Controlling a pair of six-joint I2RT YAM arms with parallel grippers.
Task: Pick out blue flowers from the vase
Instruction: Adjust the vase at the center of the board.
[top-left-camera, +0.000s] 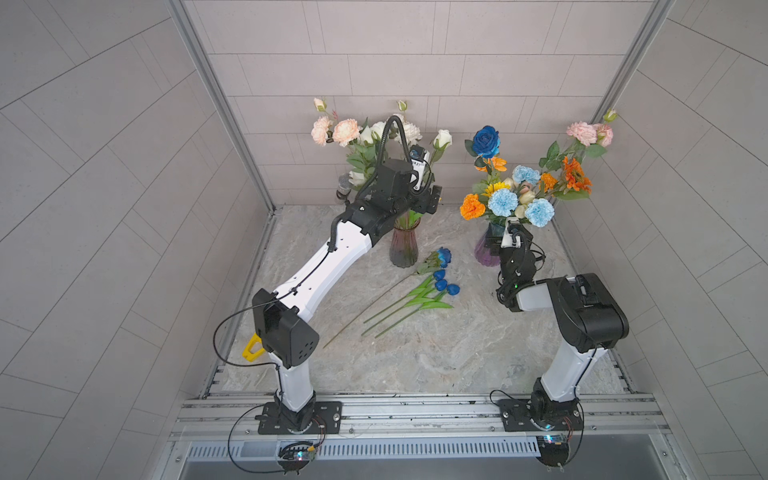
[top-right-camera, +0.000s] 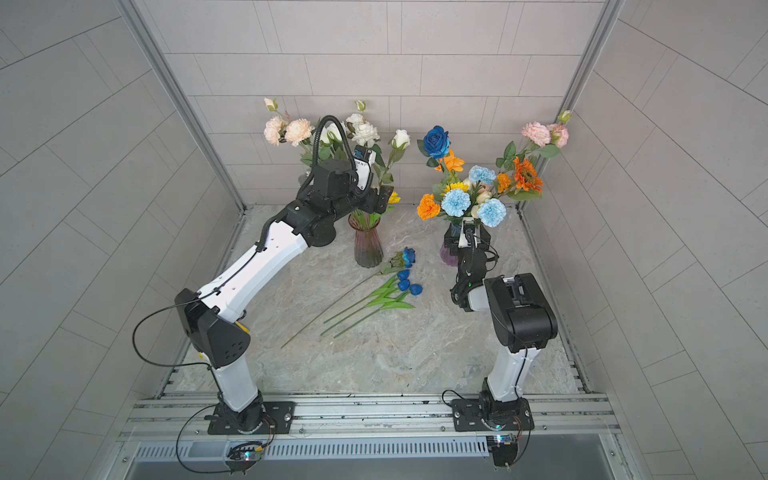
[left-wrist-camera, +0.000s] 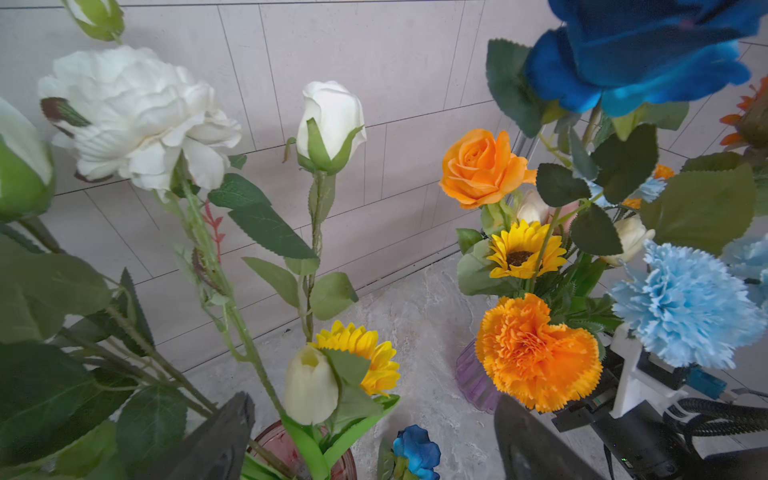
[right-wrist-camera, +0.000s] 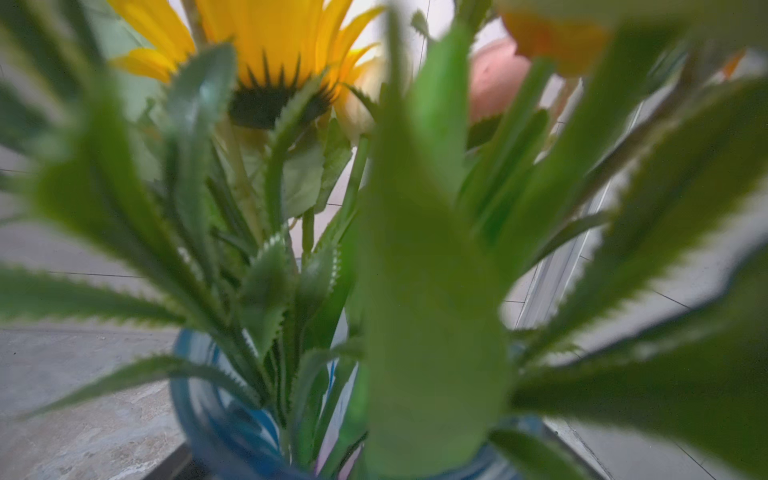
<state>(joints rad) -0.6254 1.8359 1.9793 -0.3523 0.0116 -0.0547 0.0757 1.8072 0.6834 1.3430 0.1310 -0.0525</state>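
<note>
The purple-blue vase (top-left-camera: 484, 254) at the back right holds a deep blue rose (top-left-camera: 486, 141) and three pale blue carnations (top-left-camera: 503, 202) among orange, yellow and pink blooms. My right gripper (top-left-camera: 500, 233) is around this vase's neck. Its fingers are hidden under the blooms, and the right wrist view shows mostly blurred leaves and the vase rim (right-wrist-camera: 199, 399). A second blue rose (top-left-camera: 444, 257) and three dark blue tulips (top-left-camera: 446, 284) lie on the table. My left gripper (left-wrist-camera: 374, 401) stands open and holds nothing, above the pink vase (top-left-camera: 404, 249).
The pink vase (left-wrist-camera: 270, 440) holds white roses, a cream tulip (left-wrist-camera: 309, 386) and a small sunflower. Tiled walls close in the back and both sides. A yellow tool (top-left-camera: 251, 347) lies at the left edge. The marble table (top-left-camera: 415, 365) stretches toward the front.
</note>
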